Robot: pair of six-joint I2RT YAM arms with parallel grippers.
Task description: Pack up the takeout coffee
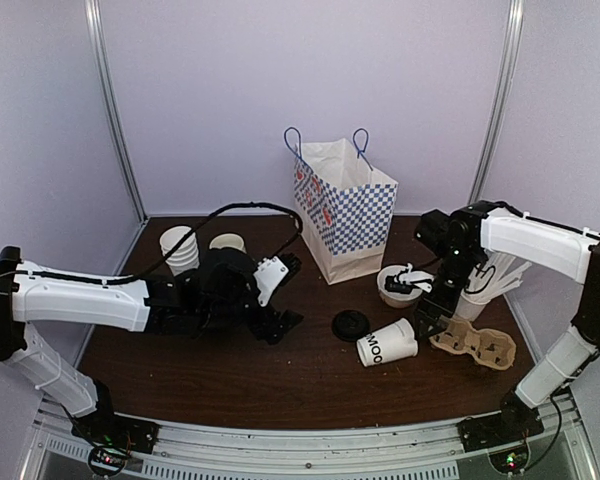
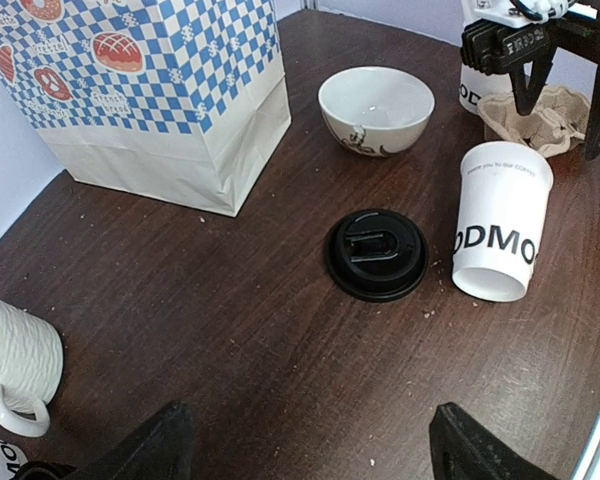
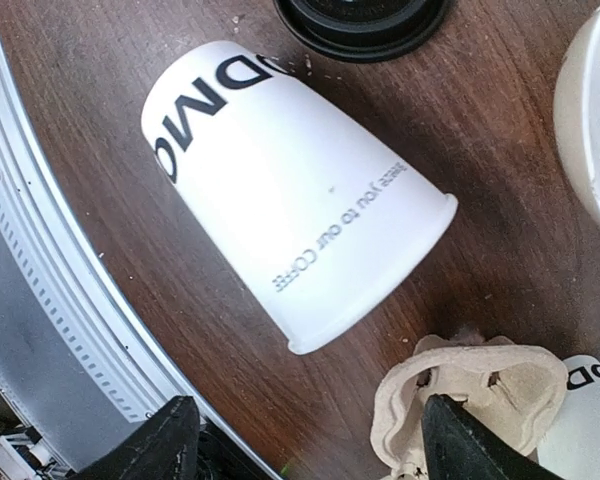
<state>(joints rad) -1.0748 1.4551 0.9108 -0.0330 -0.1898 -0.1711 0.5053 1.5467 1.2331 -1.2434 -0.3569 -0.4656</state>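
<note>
The takeout coffee cup (image 1: 387, 345) (image 2: 500, 225) (image 3: 290, 190), white with black lettering near its base, lies on its side on the brown table with no lid on it. Its black lid (image 1: 351, 324) (image 2: 376, 253) (image 3: 360, 20) lies flat just to the cup's left, apart from it. My right gripper (image 1: 427, 322) (image 3: 305, 420) hangs open right by the cup's wide rim, holding nothing. My left gripper (image 1: 292, 295) (image 2: 310, 440) is open and empty over bare table, short of the lid. The blue-checked paper bag (image 1: 342, 205) (image 2: 150, 90) stands upright at the back.
A white bowl (image 1: 400, 285) (image 2: 376, 108) sits behind the cup. A pulp cup carrier (image 1: 475, 347) (image 2: 540, 115) (image 3: 470, 400) lies at its right beside another white cup (image 2: 480, 90) (image 3: 590, 410). A cream mug (image 2: 15, 360) and stacked cups (image 1: 180, 250) are far left.
</note>
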